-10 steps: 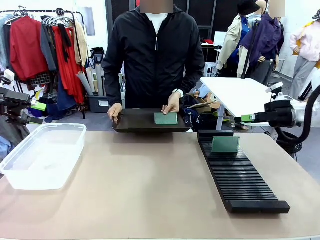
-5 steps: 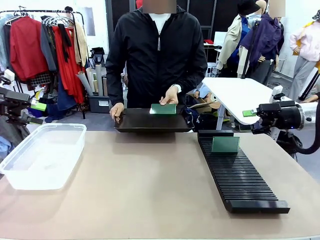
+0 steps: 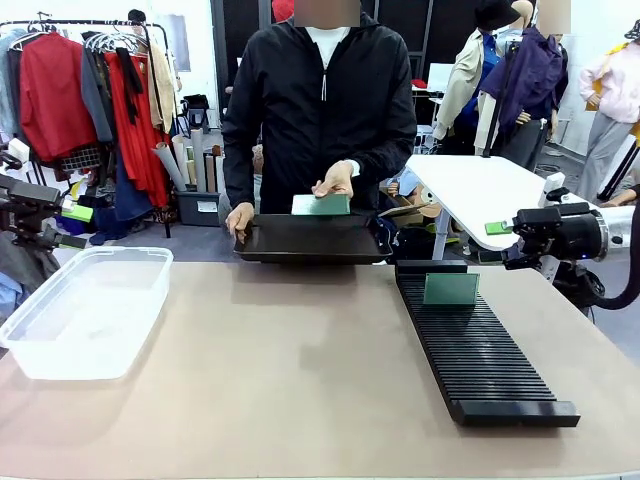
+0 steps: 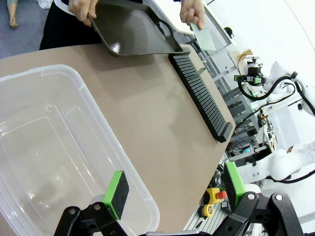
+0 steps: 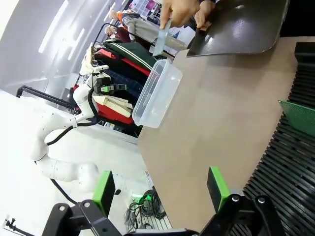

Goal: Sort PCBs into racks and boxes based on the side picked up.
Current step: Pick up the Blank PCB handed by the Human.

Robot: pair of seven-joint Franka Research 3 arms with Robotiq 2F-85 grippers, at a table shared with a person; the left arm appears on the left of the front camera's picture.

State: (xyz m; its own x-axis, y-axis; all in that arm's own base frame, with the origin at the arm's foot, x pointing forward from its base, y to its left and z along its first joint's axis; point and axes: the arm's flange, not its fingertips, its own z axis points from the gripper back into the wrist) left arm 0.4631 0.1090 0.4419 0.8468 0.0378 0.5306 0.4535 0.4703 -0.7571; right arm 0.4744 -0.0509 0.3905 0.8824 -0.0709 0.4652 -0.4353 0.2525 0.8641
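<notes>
Here: tan table point(image 3: 300, 400), hung clothes point(image 3: 50, 95) behind; left claw point(image 4: 175, 189), right claw point(image 5: 160, 188) both apart.

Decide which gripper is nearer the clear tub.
Left. The left gripper hangs at the tub's edge; the right gripper is across the table, beyond the rack.

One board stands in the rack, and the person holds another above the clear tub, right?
No: the front view shows the hand holding the second board above the dark tray, not the tub. The first board does stand in the rack.
</notes>
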